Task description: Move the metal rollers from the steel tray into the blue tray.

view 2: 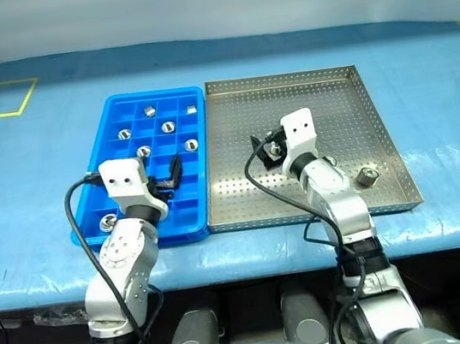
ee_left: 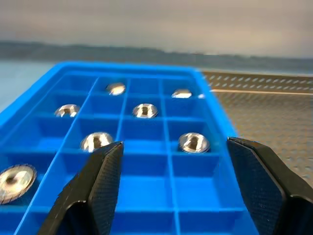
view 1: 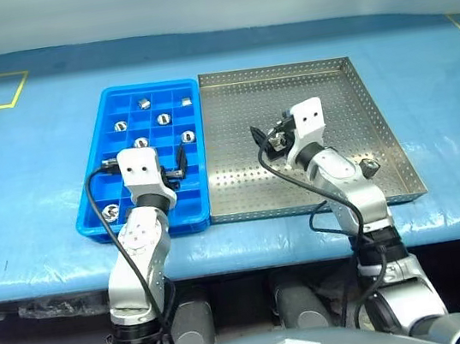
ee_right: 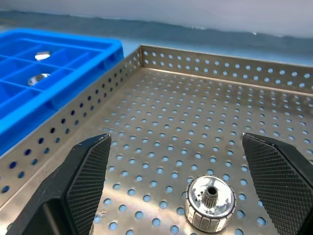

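The right gripper [ee_right: 176, 196] is spread wide and nothing is held in it; one roller [ee_right: 211, 202] stands upright on its end between the fingers, on the perforated floor of the steel tray [view 1: 335, 65]. From here a miss is judged the main risk: the roller is round and stands free on smooth metal, so it could be nudged by one finger before the other arrives and pushed off toward the rim. A pinch across the curved side could also let it squirt out or be lifted crooked.

The left gripper [ee_left: 173, 191] is also seen spread and empty, hanging over the near cells of the blue tray [view 1: 107, 99]. Seven rollers are counted in separate cells of that tray, among them one [ee_left: 194, 142] just ahead of the fingers and one [view 1: 111, 211] at the near left corner. A low pass by this gripper could catch a cell wall or jolt the tray.

Another roller [view 2: 367, 176] rests near the steel tray's right rim, well apart from the right gripper. The two trays sit side by side, touching, on the blue bench [view 1: 30, 167]. The trays' adjoining walls stand between pick and drop, and would have to be cleared on the carry.
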